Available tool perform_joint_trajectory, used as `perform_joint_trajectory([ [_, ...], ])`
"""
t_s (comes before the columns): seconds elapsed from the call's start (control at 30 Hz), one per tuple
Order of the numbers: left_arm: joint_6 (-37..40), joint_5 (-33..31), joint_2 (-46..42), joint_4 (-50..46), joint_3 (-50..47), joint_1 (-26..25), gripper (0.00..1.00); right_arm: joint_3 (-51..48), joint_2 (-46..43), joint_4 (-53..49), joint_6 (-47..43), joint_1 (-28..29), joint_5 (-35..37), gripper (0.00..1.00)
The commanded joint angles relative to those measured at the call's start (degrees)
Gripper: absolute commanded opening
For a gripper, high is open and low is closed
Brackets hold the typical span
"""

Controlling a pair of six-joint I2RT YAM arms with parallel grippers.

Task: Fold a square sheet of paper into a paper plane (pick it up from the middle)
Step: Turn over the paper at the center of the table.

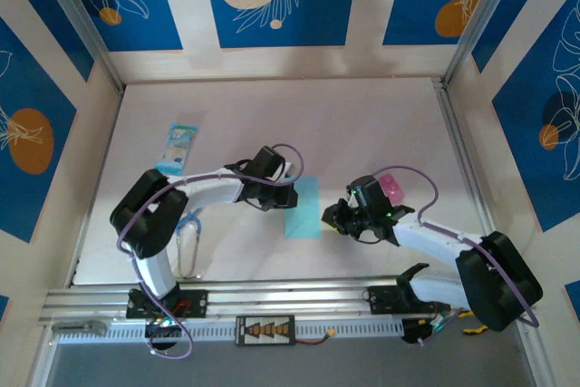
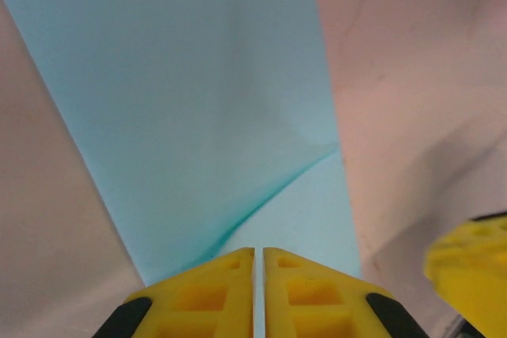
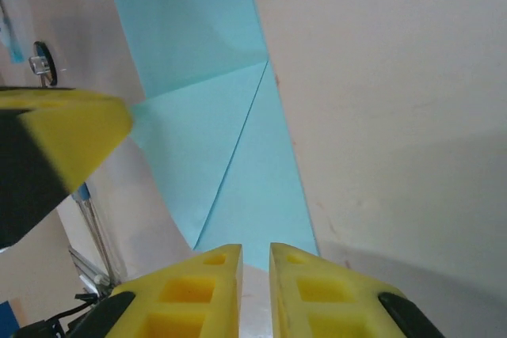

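Worktop (image 1: 272, 115) carries everything, both arms reaching in to the middle. Sheet (image 3: 206, 140) lies flat at worktop centre, between the two hands and not lifted. It looks longer than wide, so maybe already halved, can't confirm. One corner is folded in as a triangle flap with a clean diagonal crease. The left wrist view shows a curved, slightly raised edge near the fingers. Judged early stage: a first fold or so is done, with no pointed dart yet. Matching corner, centre crease and wings look still to do. Left hand (image 2: 258, 259) is at the sheet's edge, fingers all but closed to a hairline slit with nothing in it. Right hand (image 3: 255, 255) is at the opposite edge with a narrow gap, holding nothing. No containers here. Packet (image 1: 178, 145) lies loose at far left, well apart, and the pink item (image 1: 391, 185) sits just beside the right arm.
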Motion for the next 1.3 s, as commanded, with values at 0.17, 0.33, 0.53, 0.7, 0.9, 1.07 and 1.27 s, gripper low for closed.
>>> perform_joint_trajectory([
  [0.17, 2.80, 1.31, 2.64, -3.88, -0.42, 0.31, 0.09, 1.99, 0.96, -5.55, 1.35, 2.19, -1.67, 0.21],
  [0.33, 2.74, 0.91, 2.66, -3.58, -1.53, 0.25, 0.08, 3.74, 3.89, -5.89, 1.62, 3.57, -1.11, 0.23],
  [0.53, 1.20, 1.92, 2.39, -2.26, -2.75, 0.14, 0.08, 5.98, 7.99, -5.78, 1.53, 5.13, -1.42, 0.26],
  [0.7, -1.65, 2.21, 1.92, -0.54, -4.30, 0.18, 0.08, 7.87, 12.14, -6.04, 2.70, 6.85, -0.27, 0.26],
  [0.9, -3.44, 3.07, 1.44, 0.98, -5.47, -0.16, 0.08, 8.89, 15.97, -6.01, 5.22, 8.12, 2.02, 0.28],
  [1.07, -3.21, 2.81, 1.15, 0.53, -5.74, -0.16, 0.07, 9.65, 18.47, -2.92, 5.67, 8.37, 2.25, 0.38],
  [1.27, -3.24, 2.45, 0.93, 0.50, -6.08, -0.17, 0.07, 8.54, 17.54, 5.06, 5.55, 7.33, 1.43, 0.51],
])
